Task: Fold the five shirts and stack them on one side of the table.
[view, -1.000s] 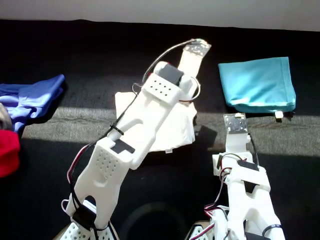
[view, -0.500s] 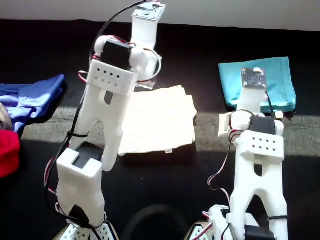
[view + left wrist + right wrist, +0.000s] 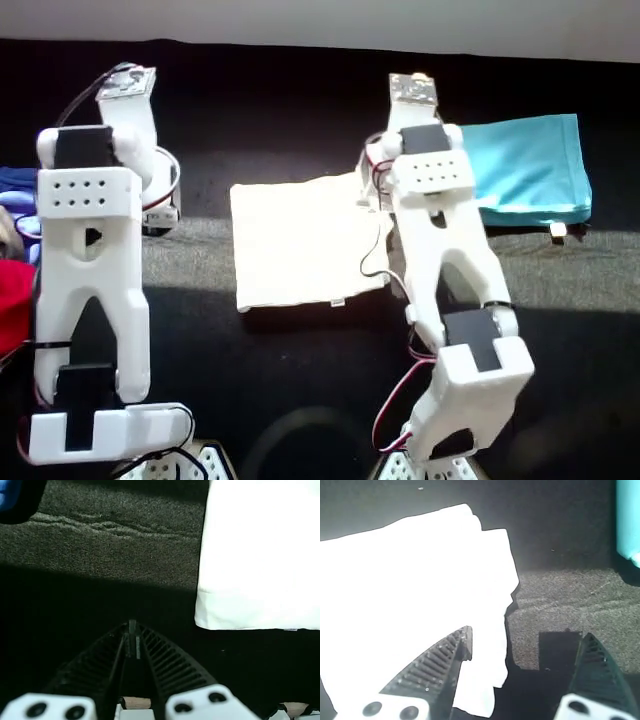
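Observation:
A folded white shirt (image 3: pixel 305 240) lies flat at the table's middle. A folded teal shirt (image 3: pixel 530 170) lies at the back right. A crumpled blue shirt (image 3: pixel 12 185) and a red one (image 3: pixel 12 300) sit at the left edge. My left arm (image 3: pixel 88 200) stands left of the white shirt. Its gripper (image 3: pixel 131 628) is shut and empty over bare dark table, with the white shirt (image 3: pixel 260 555) off to one side. My right arm (image 3: pixel 430 175) stands between the white and teal shirts. Its gripper (image 3: pixel 527 635) is open over the right edge of the white shirt (image 3: pixel 405 580).
The table (image 3: pixel 300 360) is covered in dark cloth, with a sunlit band across the middle. A pale wall runs along the far edge. The front middle of the table is bare between the two arm bases.
My left arm has swung off the white shirt to the left. My right arm has stretched forward and shifted left to the shirt's right edge. The white shirt now lies uncovered.

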You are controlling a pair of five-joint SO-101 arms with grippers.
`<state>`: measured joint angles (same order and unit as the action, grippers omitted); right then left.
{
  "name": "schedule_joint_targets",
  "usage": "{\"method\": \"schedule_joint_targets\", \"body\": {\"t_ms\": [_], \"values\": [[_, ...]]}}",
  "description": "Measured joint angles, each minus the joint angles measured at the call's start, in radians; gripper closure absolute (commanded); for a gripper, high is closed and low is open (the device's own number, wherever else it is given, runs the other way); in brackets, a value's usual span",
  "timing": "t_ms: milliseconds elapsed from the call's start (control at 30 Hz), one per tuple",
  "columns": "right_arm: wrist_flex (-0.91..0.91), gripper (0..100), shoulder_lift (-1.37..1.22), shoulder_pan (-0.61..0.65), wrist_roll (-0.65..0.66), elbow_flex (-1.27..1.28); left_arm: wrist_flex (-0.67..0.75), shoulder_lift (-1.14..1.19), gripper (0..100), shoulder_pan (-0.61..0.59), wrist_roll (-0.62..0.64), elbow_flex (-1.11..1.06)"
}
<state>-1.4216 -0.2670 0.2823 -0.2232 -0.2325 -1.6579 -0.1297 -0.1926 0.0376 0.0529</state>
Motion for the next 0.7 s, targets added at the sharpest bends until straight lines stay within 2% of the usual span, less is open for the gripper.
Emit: {"method": "schedule_joint_targets", "body": {"t_ms": [300,700], "values": [[-0.086,67.2,-0.284,0.048,-0.057,-0.285,0.032,-0.095,99,-0.149,-0.043,-0.166],[-0.071,67.2,-0.420,0.081,-0.057,-0.351,0.114,-0.104,99,-0.157,-0.043,-0.244]]}}
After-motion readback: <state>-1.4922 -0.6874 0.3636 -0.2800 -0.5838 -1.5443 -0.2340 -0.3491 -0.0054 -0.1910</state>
